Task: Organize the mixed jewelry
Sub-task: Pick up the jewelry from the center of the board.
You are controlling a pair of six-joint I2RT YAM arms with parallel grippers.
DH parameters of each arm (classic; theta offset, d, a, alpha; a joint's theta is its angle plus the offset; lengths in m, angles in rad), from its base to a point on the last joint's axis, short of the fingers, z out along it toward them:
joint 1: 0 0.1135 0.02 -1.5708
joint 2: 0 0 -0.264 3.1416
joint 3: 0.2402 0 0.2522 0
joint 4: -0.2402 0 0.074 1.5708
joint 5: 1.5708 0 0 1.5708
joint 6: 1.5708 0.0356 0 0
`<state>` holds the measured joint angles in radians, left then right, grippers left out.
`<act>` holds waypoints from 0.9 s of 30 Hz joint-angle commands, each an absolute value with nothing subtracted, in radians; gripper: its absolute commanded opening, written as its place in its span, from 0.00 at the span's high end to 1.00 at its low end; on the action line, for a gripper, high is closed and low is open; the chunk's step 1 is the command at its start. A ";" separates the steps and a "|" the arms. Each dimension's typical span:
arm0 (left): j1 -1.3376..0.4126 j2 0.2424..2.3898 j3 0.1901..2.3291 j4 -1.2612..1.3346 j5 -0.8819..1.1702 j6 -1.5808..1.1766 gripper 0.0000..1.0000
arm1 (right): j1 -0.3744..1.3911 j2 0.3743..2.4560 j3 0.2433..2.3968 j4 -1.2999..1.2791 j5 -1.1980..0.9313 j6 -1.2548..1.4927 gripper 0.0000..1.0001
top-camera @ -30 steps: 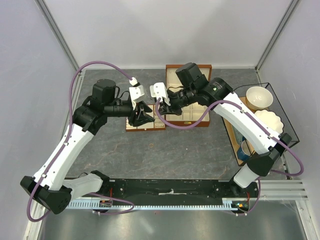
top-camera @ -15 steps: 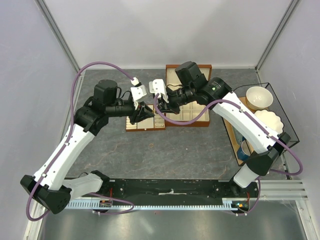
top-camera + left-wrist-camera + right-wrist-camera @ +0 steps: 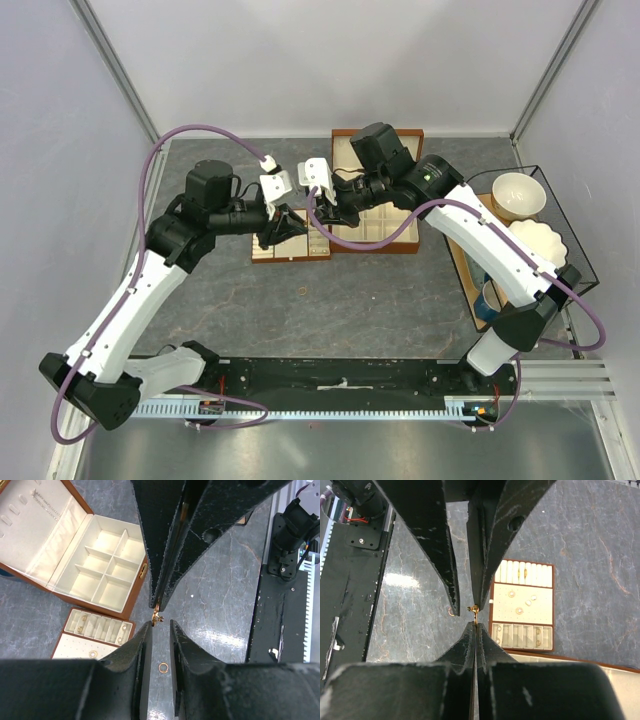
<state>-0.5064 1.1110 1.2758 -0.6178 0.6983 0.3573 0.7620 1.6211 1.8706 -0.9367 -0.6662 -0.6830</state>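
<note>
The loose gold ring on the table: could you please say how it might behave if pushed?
The gold ring lies flat and looks thin, so it would probably slide on the table rather than roll. Tiny beside the left hand, it is likely very light and easily flicked away.

Right claw [image 3: 475,624] pinches a tiny gold piece [image 3: 475,609]; a gold ring [image 3: 163,667] lies flat.

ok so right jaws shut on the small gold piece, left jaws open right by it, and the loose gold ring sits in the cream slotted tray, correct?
No. The loose gold ring lies on the grey marbled table, clear of the cream slotted tray; the left wrist view shows it. The rest stands: right gripper, jaws shut on the small gold piece; left gripper, jaws open by it.
</note>
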 commanded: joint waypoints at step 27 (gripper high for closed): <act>-0.509 1.123 1.351 -0.595 0.701 0.382 0.62 | 0.767 1.606 1.870 -0.917 -0.666 -0.669 1.00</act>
